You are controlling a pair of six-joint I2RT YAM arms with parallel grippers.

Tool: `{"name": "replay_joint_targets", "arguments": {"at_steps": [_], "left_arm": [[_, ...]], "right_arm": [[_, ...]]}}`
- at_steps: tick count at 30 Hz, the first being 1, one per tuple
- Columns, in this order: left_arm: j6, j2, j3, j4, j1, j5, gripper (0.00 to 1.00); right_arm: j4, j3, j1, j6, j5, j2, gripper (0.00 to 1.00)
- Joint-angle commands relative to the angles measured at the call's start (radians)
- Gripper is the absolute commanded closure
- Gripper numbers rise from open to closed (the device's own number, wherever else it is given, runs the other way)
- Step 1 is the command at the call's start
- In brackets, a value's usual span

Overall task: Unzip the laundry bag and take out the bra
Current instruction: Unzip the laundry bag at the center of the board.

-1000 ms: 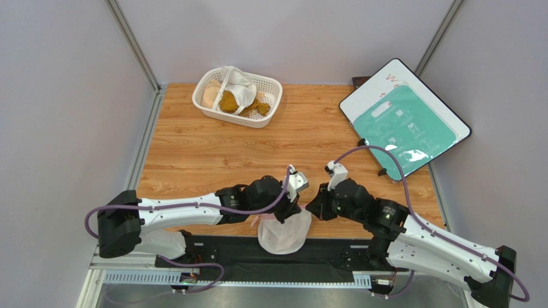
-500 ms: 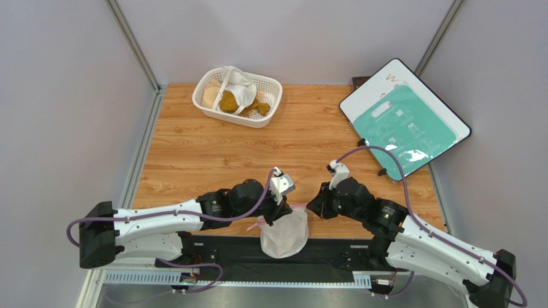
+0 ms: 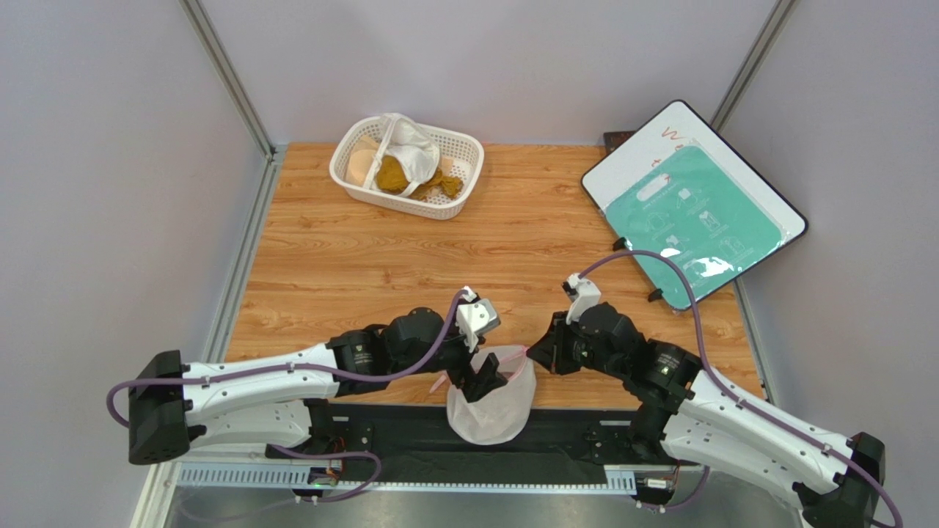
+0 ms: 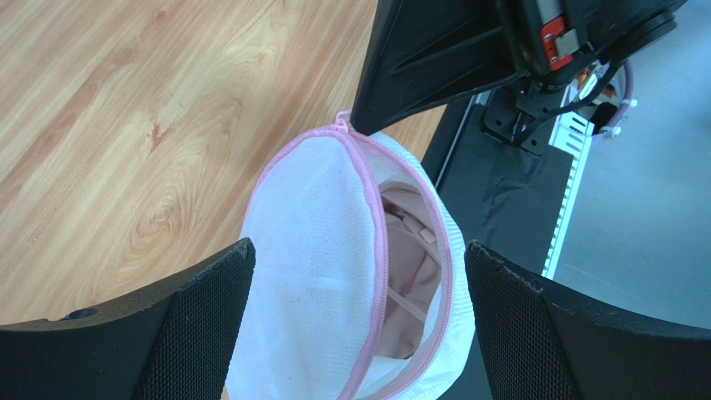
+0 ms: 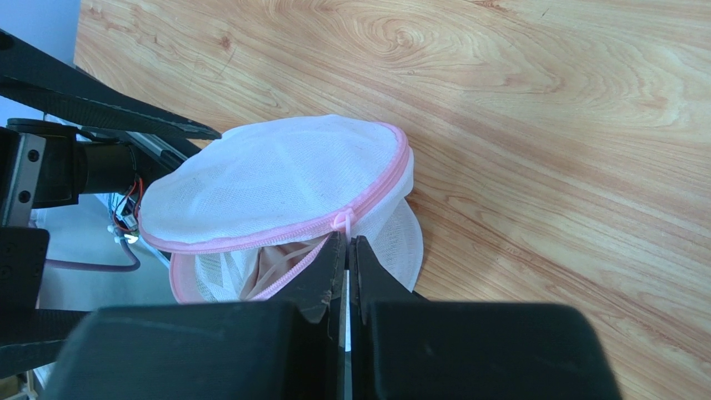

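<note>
Wood-grain desk carries the laundry bag at its near edge, part of it hanging over the black mounting rail, directly between the two hands. The left hand is spread as wide as it goes and holds nothing, with one finger on either side of the bag's mouth and the opening just below it. The right hand is fully closed at the rim, and seems to be pinching the zipper tab at its fingertips.

By my reading the unzipping is largely done and the step in hand is the change from opening to reaching in. The next move calls for the left hand to drop into the gap and close on cloth alone, not on mesh or trim, while the right hand keeps the rim taut.

White mesh forms two ribbed domes, parted like a clamshell. Inside the gap, under the left hand, lies the bra, soft mauve-pink folds with a thin strap showing. Pink zipper trim edges both halves.
</note>
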Motion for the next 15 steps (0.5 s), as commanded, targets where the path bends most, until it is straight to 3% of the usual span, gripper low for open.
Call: {"name": "replay_joint_targets", "arguments": {"at_steps": [1, 15], "left_arm": [[0.01, -0.015, 0.078, 0.003, -0.004, 0.02, 0.0], [-0.005, 0.201, 0.19, 0.011, -0.03, 0.017, 0.0]], "right_arm": [[0.027, 0.032, 0.007, -0.001, -0.014, -0.019, 1.0], [0.029, 0.046, 0.075, 0.019, 0.004, -0.023, 1.0]]}}
